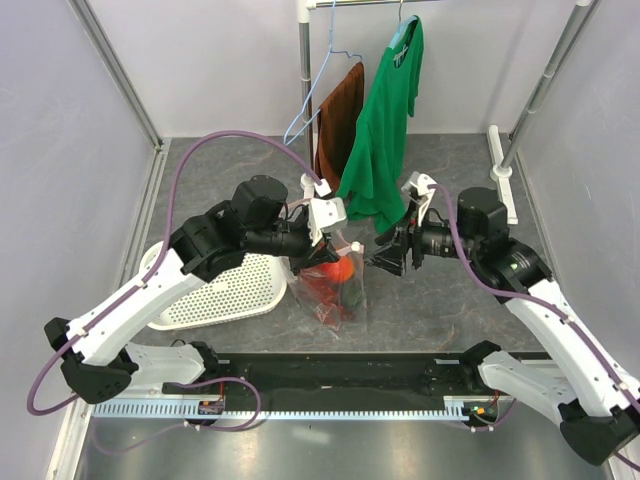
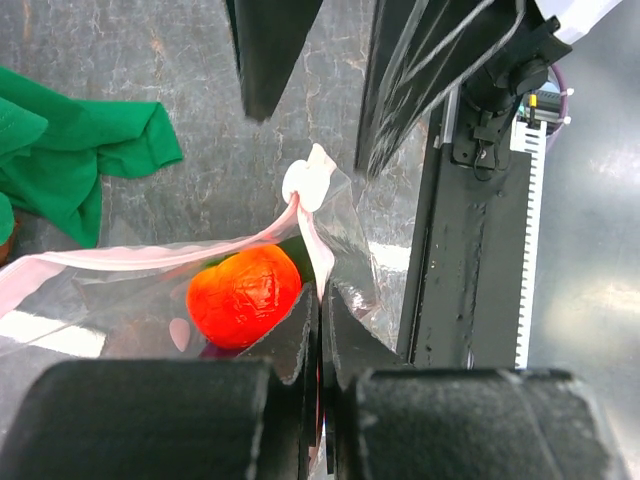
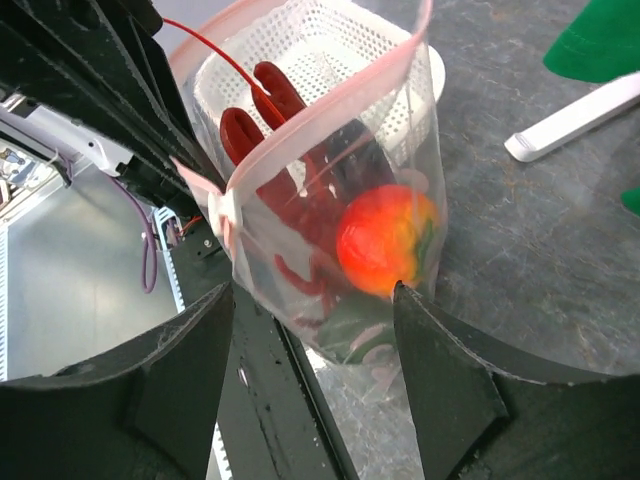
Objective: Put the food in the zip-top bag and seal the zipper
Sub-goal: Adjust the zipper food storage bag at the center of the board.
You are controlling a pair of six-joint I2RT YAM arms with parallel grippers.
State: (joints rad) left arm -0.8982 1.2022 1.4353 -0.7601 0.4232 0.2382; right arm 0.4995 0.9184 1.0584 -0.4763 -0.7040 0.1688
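Grey mottled tabletop [image 1: 450, 300]: we see left gripper [image 2: 320, 300] clenched on crinkly zip-top bag [image 3: 330, 140], right gripper [image 3: 315, 290] spread. Film blurs lobster [image 3: 265, 100].

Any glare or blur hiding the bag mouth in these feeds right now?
Top external: even light, but the zip-top bag is small and its crinkles glint. Left wrist: the left gripper is soft, the tomato sharp, glare low left on the film. Right wrist: the zipper reads clearly, a hot spot on the tomato, the right gripper dark and blurred.
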